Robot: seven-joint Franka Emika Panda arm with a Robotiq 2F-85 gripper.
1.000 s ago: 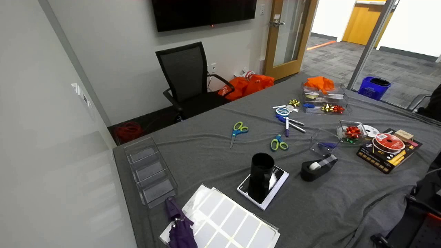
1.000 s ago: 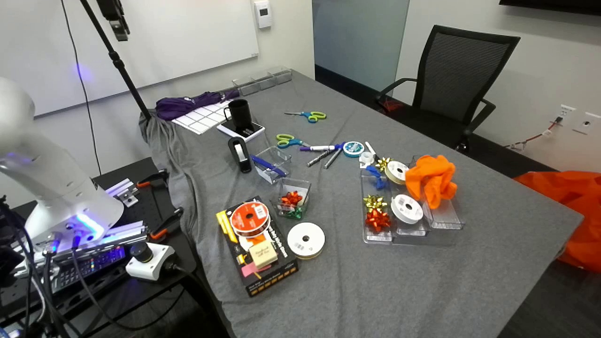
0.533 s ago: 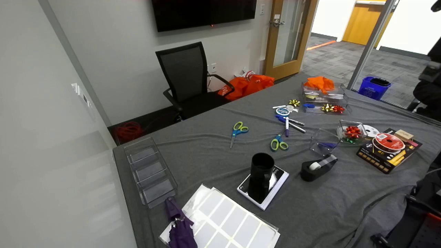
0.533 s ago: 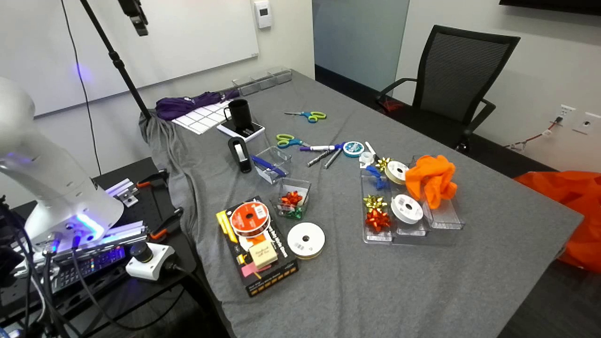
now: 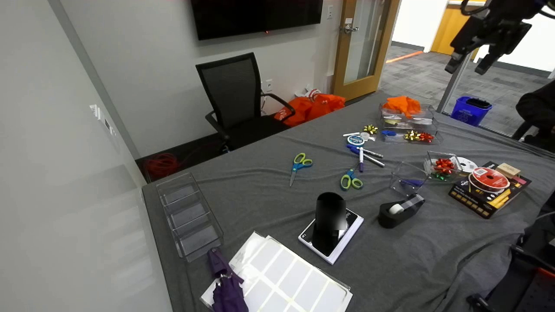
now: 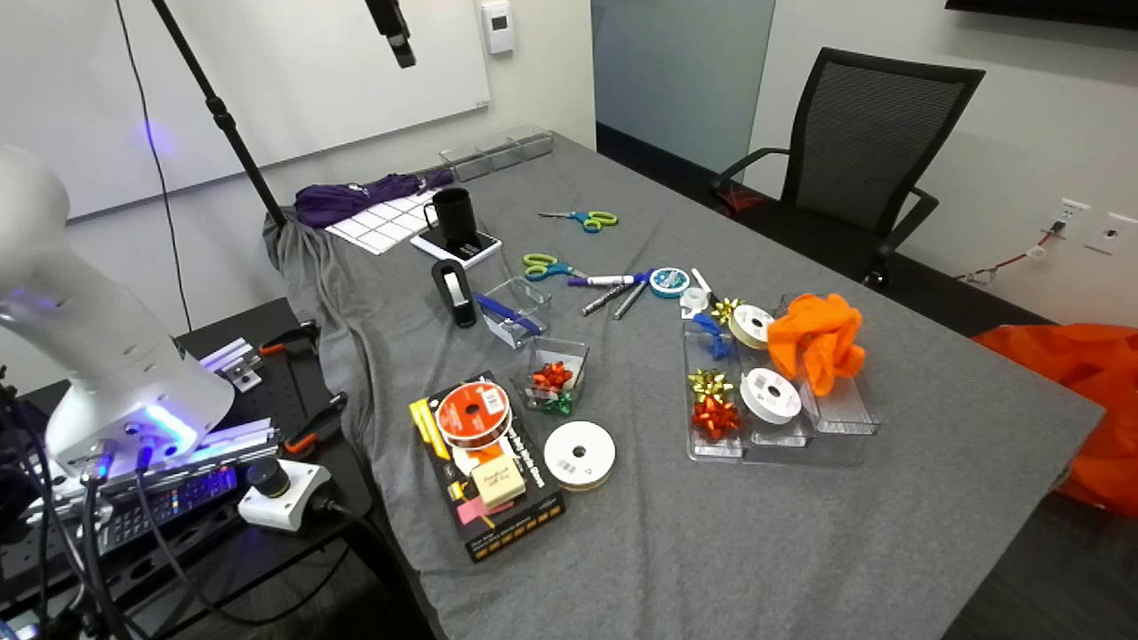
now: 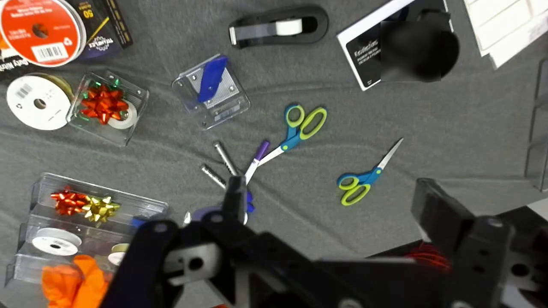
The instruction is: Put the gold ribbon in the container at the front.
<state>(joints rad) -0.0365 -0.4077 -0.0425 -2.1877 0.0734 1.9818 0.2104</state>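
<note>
— Your hand (image 5: 467, 68) has swung into the upper right of an exterior view; half a second ago, only a dark part showed at the right edge. You have it well above the bench (image 6: 756, 551).

— How does its grip stand?

— You have the fingers (image 7: 436, 207) spread wide apart, with nothing held. Through their gap, the wrist view shows you a pair of scissors (image 7: 370, 174) lying on the bench.

— And the task's piece?

— Gold shows in several spots, and you cannot tell which is meant. Lower left in the wrist view, a gold bow (image 7: 100, 208) sits in the tiered clear container (image 7: 132, 204), right beside a red bow (image 7: 67, 201) in the same compartment. A second gold bow (image 5: 370, 129) lies on the bench near that container, right of centre in the upper half of an exterior view. You also have a gold-edged white spool (image 6: 580, 436) at the lower middle of an exterior view, just beside a black box (image 6: 533, 484).

— Which container is at the front?

— You cannot tell that either. Upper left in the wrist view, a small clear box (image 7: 139, 92) holds another red bow (image 7: 104, 104); nearer the upper middle, a second clear box (image 7: 237, 102) holds a blue piece (image 7: 212, 79).
</note>
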